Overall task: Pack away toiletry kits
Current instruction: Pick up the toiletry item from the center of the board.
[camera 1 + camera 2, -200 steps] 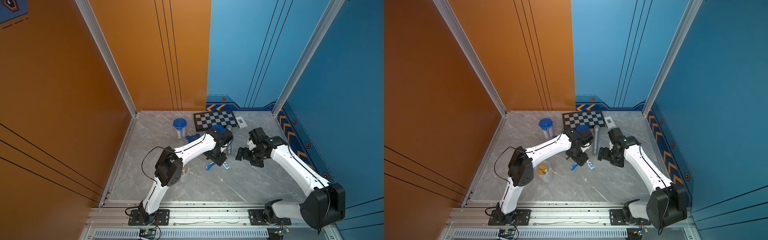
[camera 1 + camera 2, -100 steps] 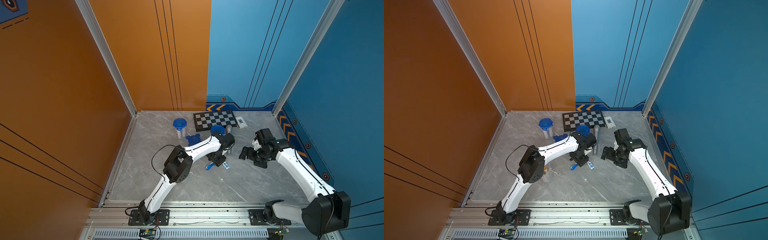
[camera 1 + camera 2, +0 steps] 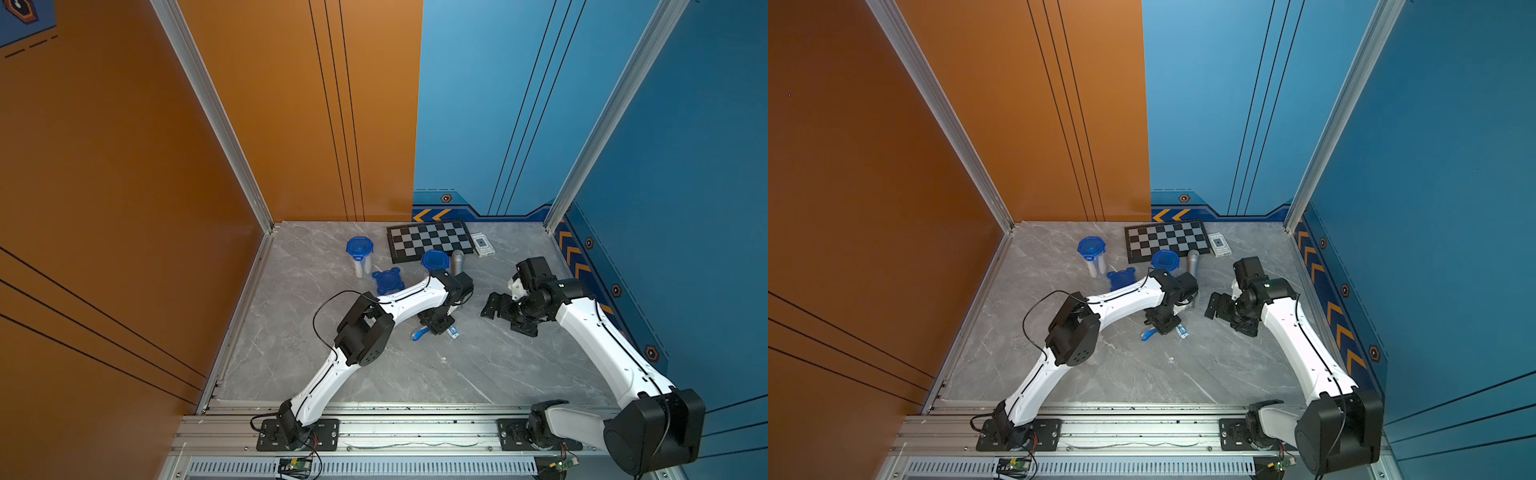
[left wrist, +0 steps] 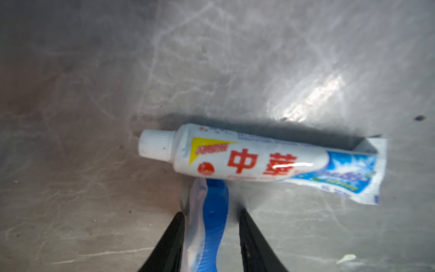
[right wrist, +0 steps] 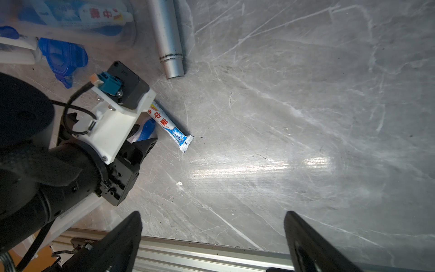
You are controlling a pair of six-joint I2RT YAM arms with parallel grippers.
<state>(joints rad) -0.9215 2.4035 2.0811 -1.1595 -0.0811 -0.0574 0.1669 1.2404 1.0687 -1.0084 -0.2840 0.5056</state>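
Left gripper (image 4: 210,212) jaws narrowed round toothbrush (image 4: 213,223) beside toothpaste tube (image 4: 259,162); right gripper (image 5: 211,212) backed slightly away from tube

Two lidded cups (image 3: 360,251) (image 3: 435,262) are standing well apart from the fingers (image 4: 254,247) of the left gripper (image 4: 210,213), with one loose blue lid (image 3: 387,281), one microphone (image 3: 457,262) and one chessboard (image 3: 430,241) lying by them. One blue toothbrush (image 4: 211,223) is lying between those fingers. One toothpaste tube (image 4: 259,162) is lying just past their tips, and a second tube (image 5: 103,14) is showing inside a cup.

The toothpaste tube (image 4: 259,162) bears red characters "中華".
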